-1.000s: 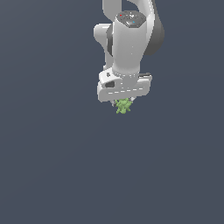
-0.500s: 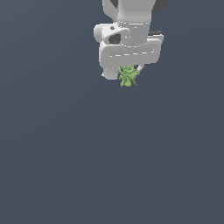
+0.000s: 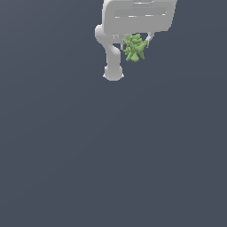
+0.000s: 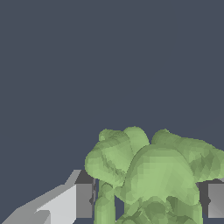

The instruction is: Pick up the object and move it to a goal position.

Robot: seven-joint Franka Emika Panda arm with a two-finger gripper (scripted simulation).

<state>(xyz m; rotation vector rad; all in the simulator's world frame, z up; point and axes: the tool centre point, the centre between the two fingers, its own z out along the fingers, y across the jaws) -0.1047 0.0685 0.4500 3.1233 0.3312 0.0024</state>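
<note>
The white arm hangs from the exterior view's top, its gripper (image 3: 134, 44) clamped on the object (image 3: 134, 48).

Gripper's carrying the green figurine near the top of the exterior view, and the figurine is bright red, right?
Not quite: the figurine is light green, not red. The rest holds. The gripper has it clamped between its fingers near the top of the exterior view; the wrist view shows the green colour close up.

Bare simulated scene — flat slate-grey backdrop (image 3: 113, 155), untextured white arm (image 3: 113, 53) — no room features.
</note>
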